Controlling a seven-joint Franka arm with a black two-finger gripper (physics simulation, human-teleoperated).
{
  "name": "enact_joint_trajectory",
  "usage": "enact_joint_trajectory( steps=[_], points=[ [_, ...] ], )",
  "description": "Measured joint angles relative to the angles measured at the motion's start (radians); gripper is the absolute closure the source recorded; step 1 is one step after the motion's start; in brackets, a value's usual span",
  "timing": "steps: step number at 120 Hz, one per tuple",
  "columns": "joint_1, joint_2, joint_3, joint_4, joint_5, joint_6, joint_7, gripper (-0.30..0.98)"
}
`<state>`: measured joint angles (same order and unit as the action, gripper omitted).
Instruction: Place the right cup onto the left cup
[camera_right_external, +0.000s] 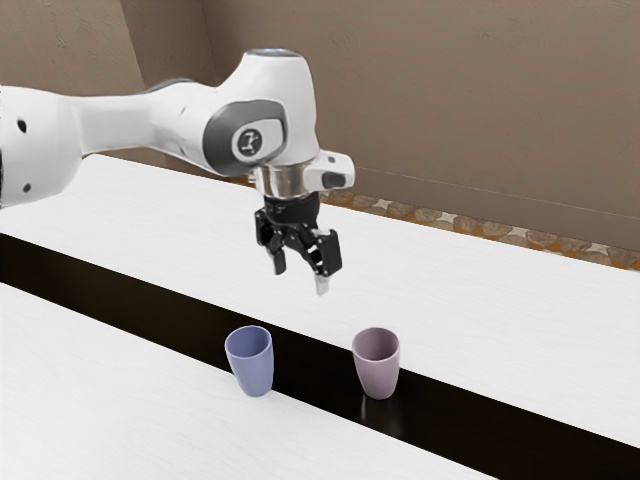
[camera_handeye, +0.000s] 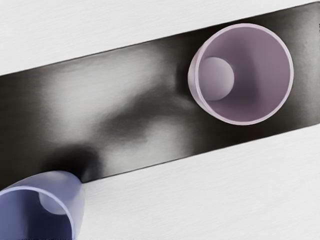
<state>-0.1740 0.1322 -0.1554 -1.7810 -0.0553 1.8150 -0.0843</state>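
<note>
Above the table, my gripper (camera_right_external: 300, 280) stands open with its fingertips apart and nothing between them. Below it in the exterior view are two upright cups: a blue one (camera_right_external: 254, 370) toward the exterior view's left and a mauve one (camera_right_external: 379, 372) toward its right, separated by a gap. In the wrist view, the mauve cup (camera_handeye: 270, 75) shows its open mouth and inner bottom, and the blue cup (camera_handeye: 77, 200) is partly cut off by the picture's edge.
A white table (camera_right_external: 130, 220) carries a glossy black strip (camera_right_external: 130, 290) running across it. The mauve cup stands on the strip, the blue one at the strip's edge. Behind the table are a brown wall and a stone-patterned floor.
</note>
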Motion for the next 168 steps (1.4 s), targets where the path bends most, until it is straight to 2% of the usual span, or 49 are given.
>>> enact_joint_trajectory(
  steps=[83, 126, 168],
  points=[
    [-0.035, 0.141, -0.044, 0.014, 0.006, 0.122, -0.21, 0.02],
    [-0.033, 0.237, -0.037, 0.085, 0.023, 0.159, -0.255, 0.02],
    [-0.033, 0.278, -0.033, 0.085, 0.027, 0.172, -0.267, 0.02]
  ],
)
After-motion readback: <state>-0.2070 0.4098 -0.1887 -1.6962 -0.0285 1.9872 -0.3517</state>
